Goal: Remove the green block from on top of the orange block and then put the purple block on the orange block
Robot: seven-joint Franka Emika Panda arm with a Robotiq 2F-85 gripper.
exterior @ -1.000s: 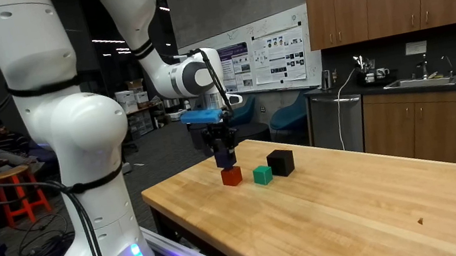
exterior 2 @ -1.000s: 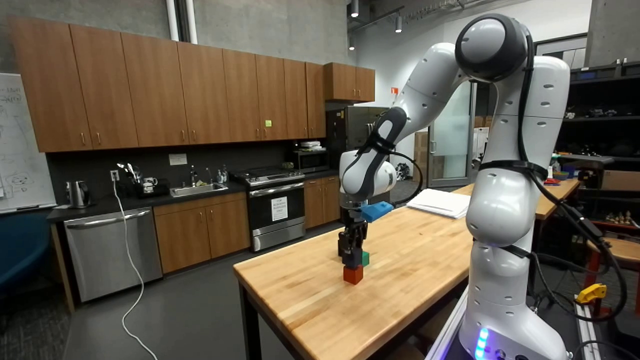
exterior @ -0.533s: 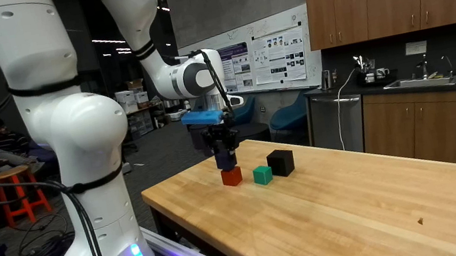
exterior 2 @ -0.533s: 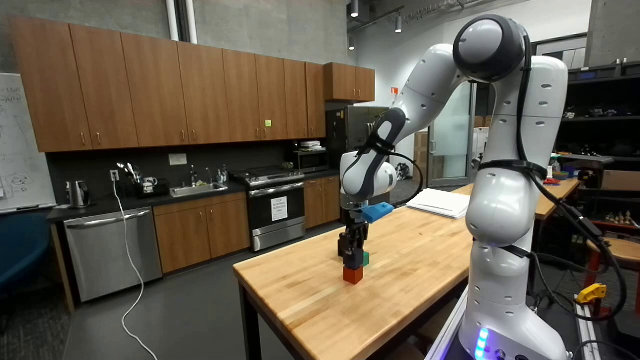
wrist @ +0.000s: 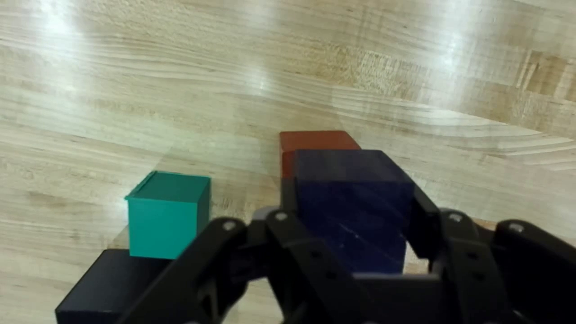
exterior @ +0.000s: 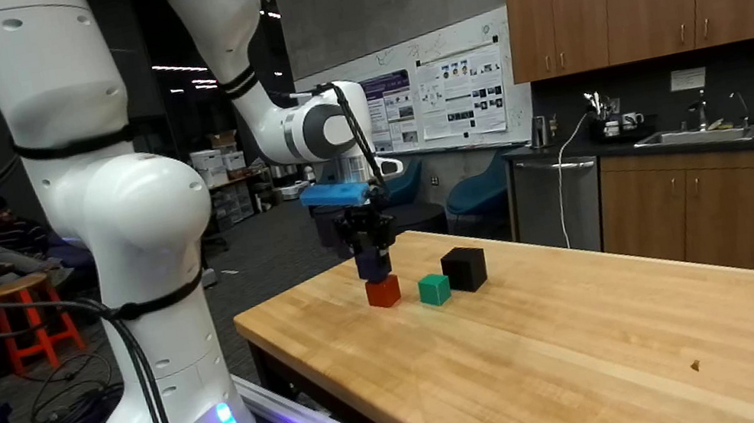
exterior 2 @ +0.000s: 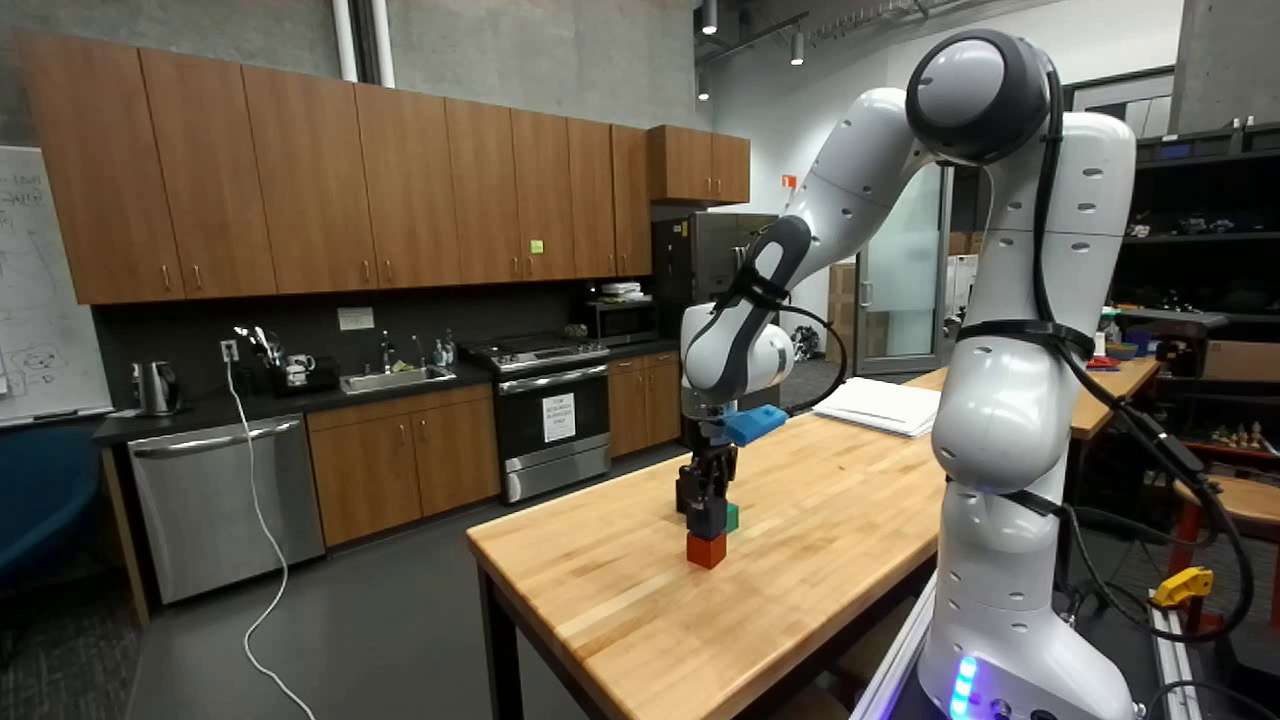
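Note:
The dark purple block (wrist: 355, 216) is held between the fingers of my gripper (wrist: 355, 202), one finger on each side. It sits directly over the orange block (exterior: 383, 292), and no gap shows between the two in both exterior views. From the wrist, only the far and left margins of the orange block (wrist: 315, 140) peek out behind the purple one. Off to one side, the green block (wrist: 162, 225) lies on the table by itself, apart from the stack. In an exterior view the green block (exterior 2: 732, 517) is partly covered by the gripper.
A larger black cube (exterior: 465, 269) stands on the table close to the green block. The wooden table (exterior: 564, 349) ends not far behind the stack. A pile of white paper (exterior 2: 880, 406) lies farther along the tabletop.
The gripper has come down slightly with the purple block, closing the small distance to the orange block. Over the last half second everything holds still.

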